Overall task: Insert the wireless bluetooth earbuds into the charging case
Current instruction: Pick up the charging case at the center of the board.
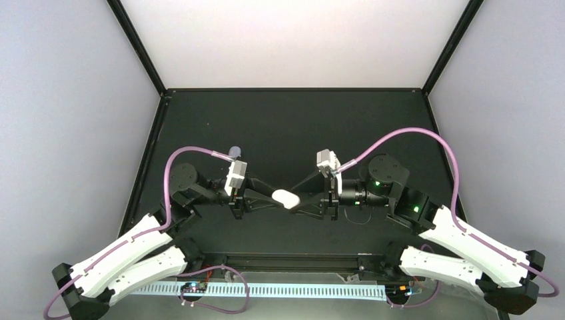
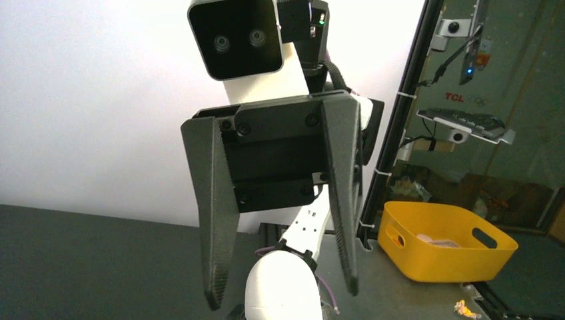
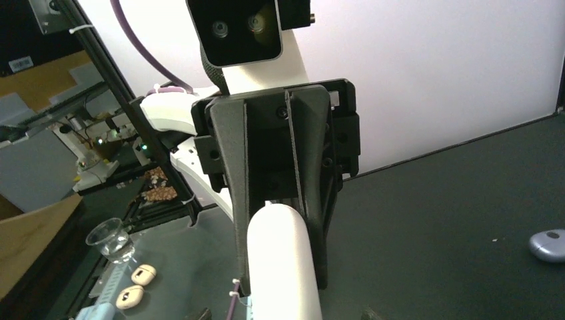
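White charging case [image 3: 280, 260] sits at the bottom of both wrist views. It's a smooth, glossy, rounded oval. No seam shows, so I can't tell if any earbuds are inside. It's held in mid-air over the middle of the bench [image 1: 280, 127], between the two arms.

Left tool [image 3: 283, 287]: fingers pressed in on the case, pinching it from both sides.
Right tool [image 2: 282, 297]: fingers spread wide, one on each side of the case's free end. There's a gap on both sides, so it isn't touching.

Surface: matte black and flat. Pale walls on three sides, black frame posts [image 1: 136, 45] at the rear corners, black rail along the bench edges.

Room to move: the arms come in from the near corners and meet head-on. The far half of the bench lies behind them. Side rails are well apart from both wrists. Purple cables [image 1: 400, 133] loop above each arm.

Lavender oval case [image 3: 550, 245] lies flat on the bench, well apart from the held case. In the top view it's just behind the left wrist.

Outside the frame:
- a yellow bin [image 2: 446, 240] on one side
- a clear cup [image 3: 110, 238] and two cream oval pieces [image 3: 136, 285] on the other, too small to identify
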Action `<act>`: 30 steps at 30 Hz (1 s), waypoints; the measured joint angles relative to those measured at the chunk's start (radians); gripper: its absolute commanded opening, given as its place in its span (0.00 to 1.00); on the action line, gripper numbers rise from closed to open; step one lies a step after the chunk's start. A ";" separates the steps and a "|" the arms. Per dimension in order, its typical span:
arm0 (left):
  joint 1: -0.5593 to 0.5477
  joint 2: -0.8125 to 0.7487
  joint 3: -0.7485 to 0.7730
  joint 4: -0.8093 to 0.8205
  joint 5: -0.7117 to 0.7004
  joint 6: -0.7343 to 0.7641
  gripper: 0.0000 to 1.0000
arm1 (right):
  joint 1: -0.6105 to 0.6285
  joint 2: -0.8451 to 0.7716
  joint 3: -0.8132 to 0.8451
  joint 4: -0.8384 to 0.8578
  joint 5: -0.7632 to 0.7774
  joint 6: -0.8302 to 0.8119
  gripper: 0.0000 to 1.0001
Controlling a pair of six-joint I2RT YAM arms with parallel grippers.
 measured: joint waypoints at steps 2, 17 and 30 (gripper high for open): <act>0.000 -0.004 -0.004 0.015 0.004 -0.010 0.02 | 0.000 0.005 -0.009 0.021 0.000 0.008 0.51; 0.000 -0.010 -0.018 0.088 0.024 -0.058 0.15 | 0.000 0.050 -0.017 0.088 -0.080 0.024 0.28; 0.000 0.014 -0.018 0.099 0.022 -0.070 0.25 | 0.000 0.019 -0.017 0.057 -0.056 -0.054 0.14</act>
